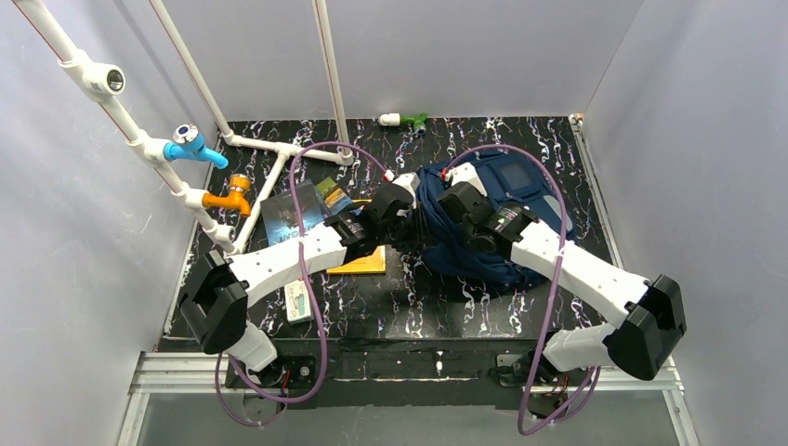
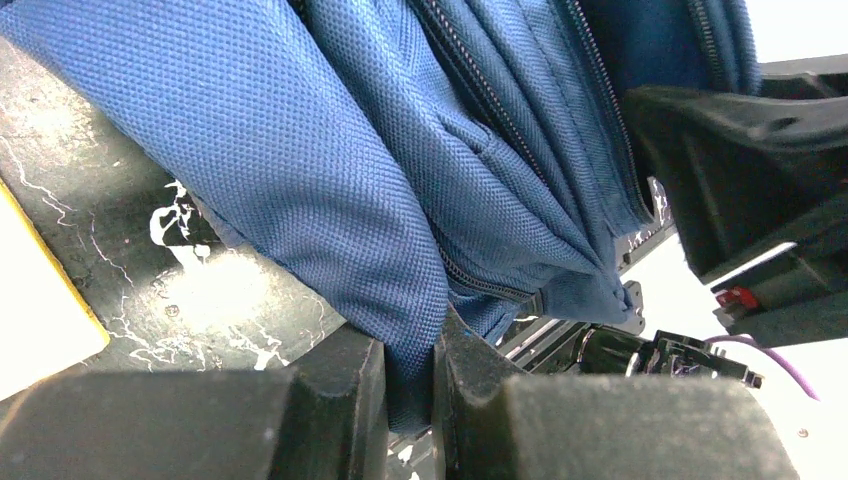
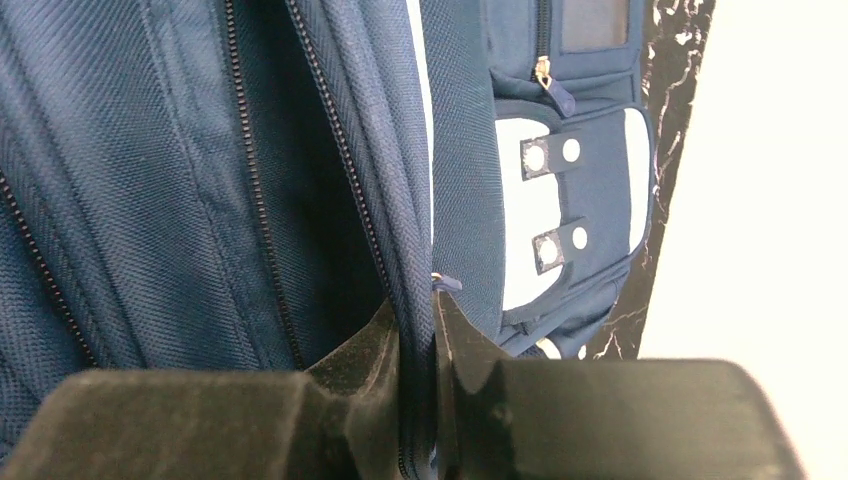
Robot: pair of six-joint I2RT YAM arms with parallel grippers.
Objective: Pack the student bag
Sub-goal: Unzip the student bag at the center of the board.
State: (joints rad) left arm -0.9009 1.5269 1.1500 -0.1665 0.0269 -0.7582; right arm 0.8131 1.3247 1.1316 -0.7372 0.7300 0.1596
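Left wrist view, bottom centre: left pincer (image 2: 410, 345) pinches student bag (image 2: 300, 150) fabric; right pincer (image 3: 415, 315) nips its zipped edge.

Navy blue woven-fabric student bag (image 1: 469, 263): a white rectangular patch (image 3: 515, 205) and dark zip lines are borne. Black slab bench (image 1: 418, 307): white marble veining is carried throughout. Flat rectangular item (image 1: 367, 264): yellow.

This is looking like a robotics lab cell: blank pale walls (image 1: 465, 56) are boxing in a black marbled bench (image 1: 418, 297), a white pipe frame (image 1: 330, 74) is carrying blue and orange taps left of the left gripper (image 1: 415, 226), and purple cables (image 1: 294, 181) are looping nearby.
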